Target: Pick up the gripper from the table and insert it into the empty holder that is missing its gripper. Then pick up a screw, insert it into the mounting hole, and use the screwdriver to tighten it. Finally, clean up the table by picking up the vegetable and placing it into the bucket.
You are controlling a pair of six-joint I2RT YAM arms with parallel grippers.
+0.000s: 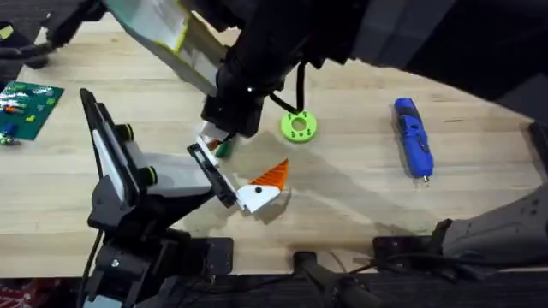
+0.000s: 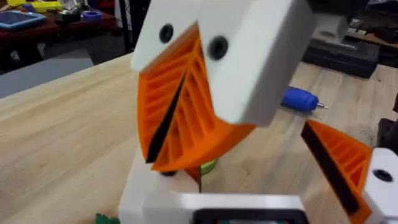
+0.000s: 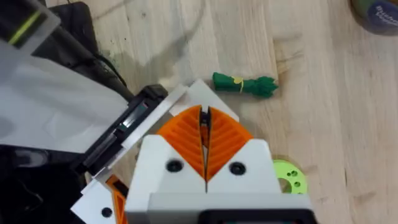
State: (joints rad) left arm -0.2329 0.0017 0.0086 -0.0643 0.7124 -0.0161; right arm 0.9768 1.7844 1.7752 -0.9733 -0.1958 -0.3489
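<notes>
Currently, insertion step: the loose gripper (image 1: 261, 190) lies mid-worktop against the holder (image 1: 216, 180). The right arm's jaws are together, the left's wide apart, both empty. Next, grasping and seating it squarely.

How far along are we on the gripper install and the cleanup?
Looks done: the white-and-orange gripper sits against the tip of the holder; I cannot tell whether it is fully seated. In hand: nothing I can see; the right gripper hangs shut above the holder. Left: the mounting hole looks unfilled, the blue screwdriver lies on the table, and so does the green vegetable.
</notes>
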